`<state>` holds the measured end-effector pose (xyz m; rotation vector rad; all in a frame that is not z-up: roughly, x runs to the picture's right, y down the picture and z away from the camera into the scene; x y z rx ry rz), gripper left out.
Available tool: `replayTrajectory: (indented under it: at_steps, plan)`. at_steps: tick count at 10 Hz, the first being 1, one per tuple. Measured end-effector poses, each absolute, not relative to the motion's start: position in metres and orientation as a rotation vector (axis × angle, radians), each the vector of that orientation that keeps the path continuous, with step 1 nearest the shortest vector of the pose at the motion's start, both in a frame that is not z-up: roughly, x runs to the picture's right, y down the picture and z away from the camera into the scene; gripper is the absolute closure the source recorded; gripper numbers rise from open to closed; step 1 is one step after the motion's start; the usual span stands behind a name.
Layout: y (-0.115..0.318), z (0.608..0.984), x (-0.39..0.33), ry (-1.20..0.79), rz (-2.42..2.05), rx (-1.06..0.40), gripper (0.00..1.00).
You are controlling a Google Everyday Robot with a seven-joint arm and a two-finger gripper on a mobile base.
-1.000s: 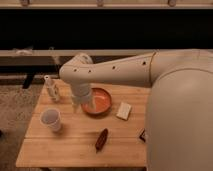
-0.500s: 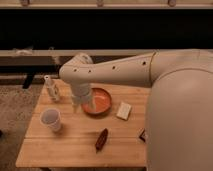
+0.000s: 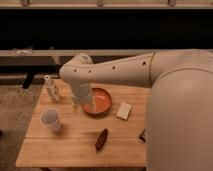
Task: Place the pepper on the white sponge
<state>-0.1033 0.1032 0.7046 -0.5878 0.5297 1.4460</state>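
Hand beside bowl; pepper near table edge

Colours on the worktop, pale honey wood with faint plank lines. Near the front edge: 1 pepper, dark red-brown. Toward the right edge: 1 white sponge, cream-tinted. Centre-back: 1 orange bowl. Near the left edge: 1 white cup. Far-left corner: 1 white bottle. The cream-white arm ends in the equally pale claw, just at the bowl's left rim.
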Motion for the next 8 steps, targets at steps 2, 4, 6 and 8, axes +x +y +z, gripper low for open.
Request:
replayTrajectory:
  at_steps: [2, 4, 6, 8]
  plan:
    - [0.116, 0.719, -0.102, 0.557, 1.470, -0.586, 0.35]
    - [0.141, 0.747, -0.096, 0.600, 1.503, -0.587, 0.35]
    - [0.169, 0.775, -0.087, 0.650, 1.540, -0.595, 0.35]
    - [0.196, 0.793, -0.072, 0.712, 1.581, -0.618, 0.35]
